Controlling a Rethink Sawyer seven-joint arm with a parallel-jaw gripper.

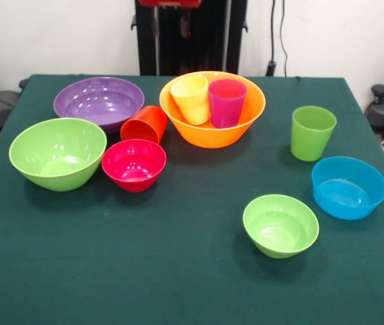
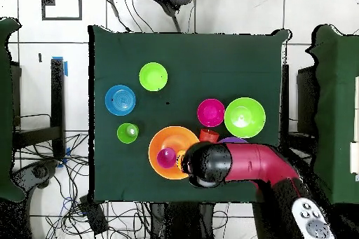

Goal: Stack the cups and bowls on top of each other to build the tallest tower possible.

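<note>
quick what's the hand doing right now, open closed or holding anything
Hand: open, holding nothing. The front view shows no hand over the table, and in the overhead view the red and black arm shows with its hand, covering part of the orange bowl.

A table (image 1: 178,284) covered in dark green cloth carries everything; on it sit six bowls and two cups directly; a wide purple bowl (image 1: 99,101) stands at the far left, with a large green bowl (image 1: 57,153) in front of it; a small pink-red bowl (image 1: 134,164) sits just beside that green bowl; an orange-red cup (image 1: 145,124) lies tilted on its side between the purple bowl and a large orange bowl (image 1: 212,132); a green cup (image 1: 312,133) stands upright to the right; a blue bowl (image 1: 349,187) sits near it; a small green bowl (image 1: 280,225) stands nearest the front edge, apart from the rest.
</note>
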